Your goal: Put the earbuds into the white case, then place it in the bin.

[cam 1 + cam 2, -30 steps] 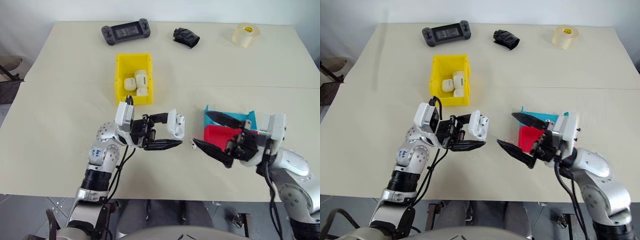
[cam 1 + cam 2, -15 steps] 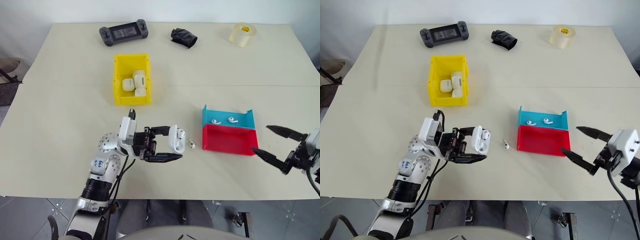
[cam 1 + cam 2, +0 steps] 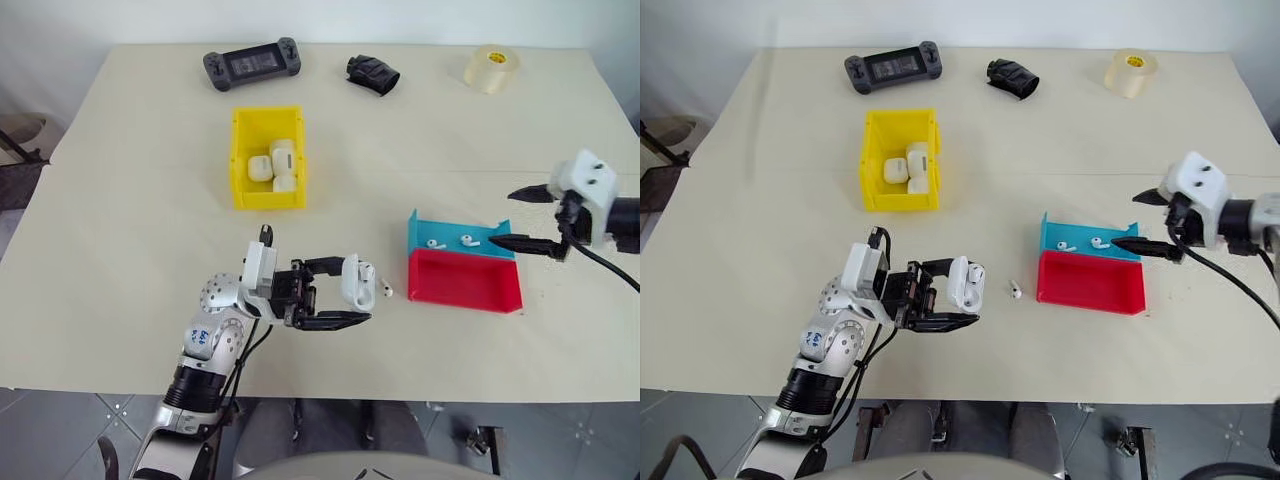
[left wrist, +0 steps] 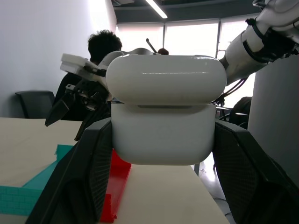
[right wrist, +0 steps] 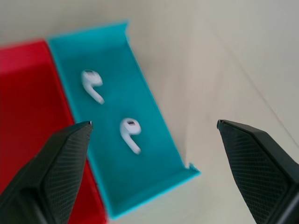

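My left gripper (image 3: 350,292) is shut on the white case (image 3: 353,283), held above the table near its front edge; the lid looks flipped open. In the left wrist view the case (image 4: 163,112) sits between both fingers. One earbud (image 3: 386,290) lies on the table just right of the case. Two more earbuds (image 5: 92,84) (image 5: 130,133) rest in the blue tray (image 3: 490,240). My right gripper (image 3: 505,218) hangs open at that tray's right end, with nothing between its fingers. The yellow bin (image 3: 238,150) stands further back on the left with several white cases in it.
A red tray (image 3: 465,280) adjoins the blue one on its near side. Along the far edge lie a game controller (image 3: 250,65), a black object (image 3: 372,75) and a tape roll (image 3: 491,68). A person (image 4: 105,46) sits beyond the table.
My right gripper, still open, swung from in front of the trays out to the right, then forward to the blue tray's right end. The left gripper and case stayed almost in place.
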